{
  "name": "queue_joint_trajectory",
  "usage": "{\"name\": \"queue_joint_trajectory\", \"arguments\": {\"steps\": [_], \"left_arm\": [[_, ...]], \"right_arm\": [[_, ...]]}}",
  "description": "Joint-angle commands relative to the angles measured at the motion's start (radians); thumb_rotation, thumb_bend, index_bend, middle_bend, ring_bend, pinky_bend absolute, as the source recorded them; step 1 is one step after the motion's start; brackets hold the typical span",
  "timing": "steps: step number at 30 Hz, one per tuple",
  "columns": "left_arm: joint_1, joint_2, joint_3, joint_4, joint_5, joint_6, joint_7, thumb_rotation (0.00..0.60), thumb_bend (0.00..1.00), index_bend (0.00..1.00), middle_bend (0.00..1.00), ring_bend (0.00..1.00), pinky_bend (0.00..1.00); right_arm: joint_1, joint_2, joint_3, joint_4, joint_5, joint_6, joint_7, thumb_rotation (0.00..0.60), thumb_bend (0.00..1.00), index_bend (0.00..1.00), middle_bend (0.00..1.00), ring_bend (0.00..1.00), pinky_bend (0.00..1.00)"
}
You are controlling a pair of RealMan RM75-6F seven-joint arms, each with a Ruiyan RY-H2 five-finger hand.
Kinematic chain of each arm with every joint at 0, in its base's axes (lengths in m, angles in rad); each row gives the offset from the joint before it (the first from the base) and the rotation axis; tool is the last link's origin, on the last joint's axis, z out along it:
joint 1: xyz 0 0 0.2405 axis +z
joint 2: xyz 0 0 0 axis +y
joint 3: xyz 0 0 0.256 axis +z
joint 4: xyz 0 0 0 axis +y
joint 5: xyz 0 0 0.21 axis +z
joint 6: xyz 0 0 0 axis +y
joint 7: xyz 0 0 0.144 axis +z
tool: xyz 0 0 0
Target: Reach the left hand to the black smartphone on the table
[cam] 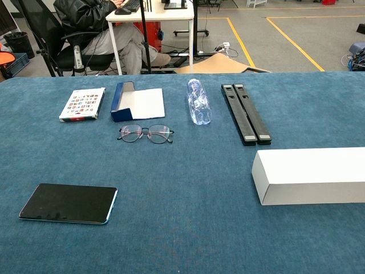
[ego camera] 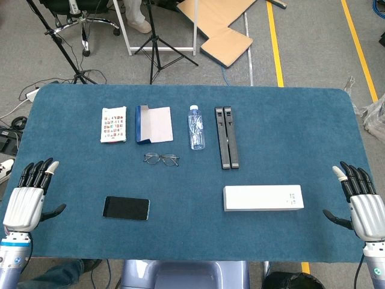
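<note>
Black smartphone [ego camera: 126, 208] face up on the blue table [ego camera: 289, 120], near the front edge toward the left corner, untouched. Head view: left hand [ego camera: 27, 197] poised at the table's left edge, level with the phone but well apart from it, fingers extended and slightly spread, holding nothing. Right hand [ego camera: 361, 201] mirrored at the right edge, fingers likewise straight and apart, empty. White box [ego camera: 263, 197] lying toward the front right. Eyeglasses [ego camera: 161, 159] near the middle, behind the phone. Along the far side, left to right: patterned packet [ego camera: 113, 124], open blue case [ego camera: 154, 124], clear water bottle [ego camera: 197, 127] on its side, black folded stand [ego camera: 227, 136].

Chest view: smartphone [cam: 69, 203] at lower left on the table [cam: 188, 228], dark screen up, pale blue rim showing along its near and right sides. Eyeglasses [cam: 146, 133] beyond it, lenses upright, arms folded. White box [cam: 311, 175] at right, running out of frame. Packet [cam: 82, 104], blue case [cam: 138, 102], bottle [cam: 198, 101] and black stand [cam: 246, 113] ranged toward the far edge. Neither hand visible here.
</note>
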Motion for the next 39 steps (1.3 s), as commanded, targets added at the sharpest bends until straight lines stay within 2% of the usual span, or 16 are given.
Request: {"name": "queue_joint_trajectory", "arguments": {"steps": [1,7,11,16,23,30,39], "left_arm": [[0.002,0.001,0.003,-0.008,0.006,-0.010,0.012,0.600,0.00,0.00,0.00,0.00,0.00],[-0.008,-0.015,0.019,-0.017,0.012,-0.058,0.036,0.600,0.03,0.00,0.00,0.00,0.00],[-0.036,-0.070,0.034,-0.015,0.025,-0.127,0.077,0.600,0.16,0.00,0.00,0.00,0.00],[-0.095,-0.219,0.038,0.027,-0.017,-0.269,0.191,0.600,0.23,0.00,0.00,0.00,0.00],[-0.129,-0.404,0.022,0.135,-0.112,-0.359,0.319,0.600,0.23,0.00,0.00,0.00,0.00],[-0.144,-0.447,0.005,0.177,-0.151,-0.374,0.342,0.600,0.23,0.00,0.00,0.00,0.00],[-0.153,-0.451,0.003,0.186,-0.160,-0.375,0.333,0.600,0.23,0.00,0.00,0.00,0.00]], "right_arm": [[-0.005,0.007,0.001,-0.012,0.002,0.006,0.001,0.600,0.00,0.00,0.00,0.00,0.00],[-0.008,0.015,0.000,-0.019,0.003,0.007,0.014,0.600,0.00,0.00,0.00,0.00,0.00],[-0.007,0.020,0.001,-0.023,0.006,0.002,0.033,0.600,0.00,0.00,0.00,0.00,0.00],[0.001,0.023,0.001,-0.022,0.008,-0.016,0.050,0.600,0.00,0.00,0.00,0.00,0.00],[0.006,0.023,0.001,-0.008,0.024,-0.038,0.074,0.600,0.00,0.00,0.00,0.00,0.00],[0.006,0.024,0.000,-0.006,0.027,-0.044,0.079,0.600,0.00,0.00,0.00,0.00,0.00],[0.007,0.023,-0.001,-0.005,0.031,-0.050,0.079,0.600,0.00,0.00,0.00,0.00,0.00]]}}
